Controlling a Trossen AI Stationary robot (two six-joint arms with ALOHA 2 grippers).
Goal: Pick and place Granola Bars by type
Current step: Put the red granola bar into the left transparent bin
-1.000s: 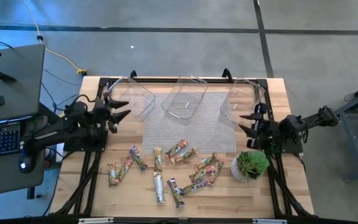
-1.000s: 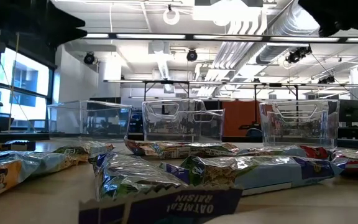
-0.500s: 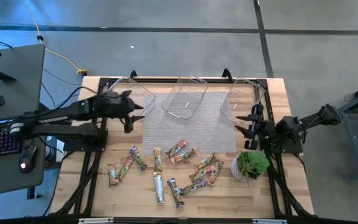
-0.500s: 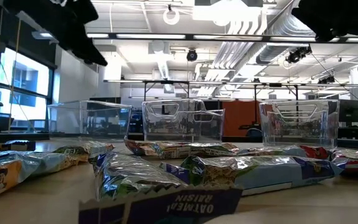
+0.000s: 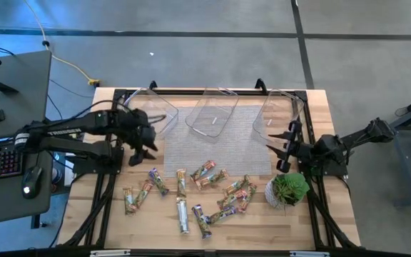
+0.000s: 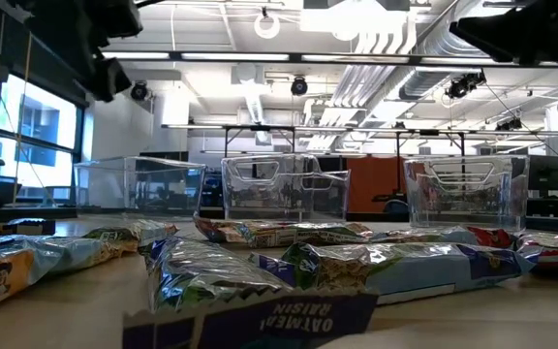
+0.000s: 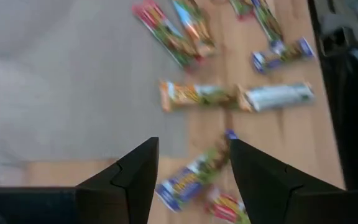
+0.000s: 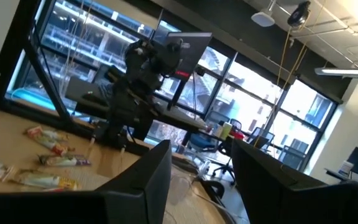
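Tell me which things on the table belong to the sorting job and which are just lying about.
Job:
granola bars, scattered on the near wood
three clear bins, along the far edge
left gripper, open, above the bars
right gripper, open, beside the right bin

Lying about:
potted plant
grey mat

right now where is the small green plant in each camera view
High view: the potted plant stands at the table's near right corner, just below the right hand.
Low view: not in it.
Left wrist view: not in it.
Right wrist view: not in it.
Shared landmark: the scattered granola bars lie left of the plant in the high view and also show in the low view, left wrist view and right wrist view.
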